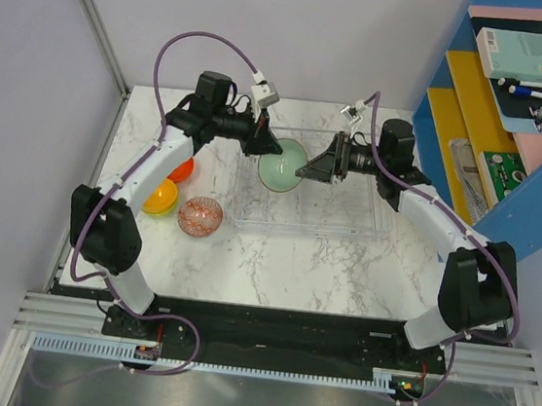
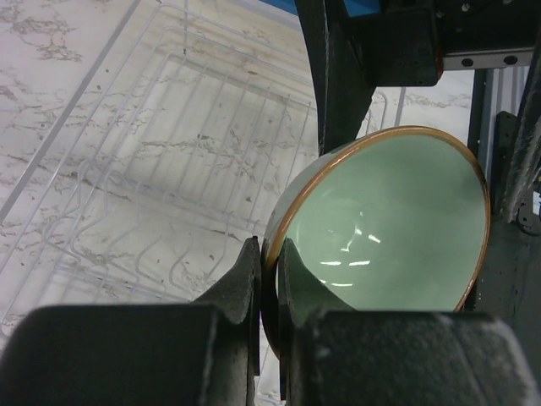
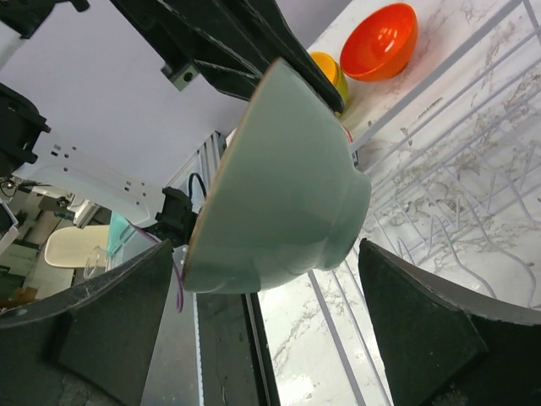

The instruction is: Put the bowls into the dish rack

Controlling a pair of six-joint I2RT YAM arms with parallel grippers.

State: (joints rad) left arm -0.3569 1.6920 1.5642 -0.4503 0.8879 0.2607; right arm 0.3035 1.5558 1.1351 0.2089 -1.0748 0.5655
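Pale grey-green bowl [image 1: 282, 168] tipped on edge above the left end of the clear dish rack [image 1: 347, 222], its rim pinched in the clenched left gripper [image 2: 269, 254]. Right gripper [image 3: 266, 313] released wide, one finger on either side of the bowl's outer wall, neither touching it. Left of the rack, on the marble table [image 1: 293, 264]: red-orange bowl [image 1: 183, 168], orange-yellow bowl [image 1: 161, 196] and red-patterned bowl [image 1: 200, 216].

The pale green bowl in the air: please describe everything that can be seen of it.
The pale green bowl is glossy, seemingly glazed ceramic, with a thin brown rim and a low foot. Empty and tipped on its side, it hangs above the dish rack. The left gripper pinches its rim; the open right gripper flanks it.
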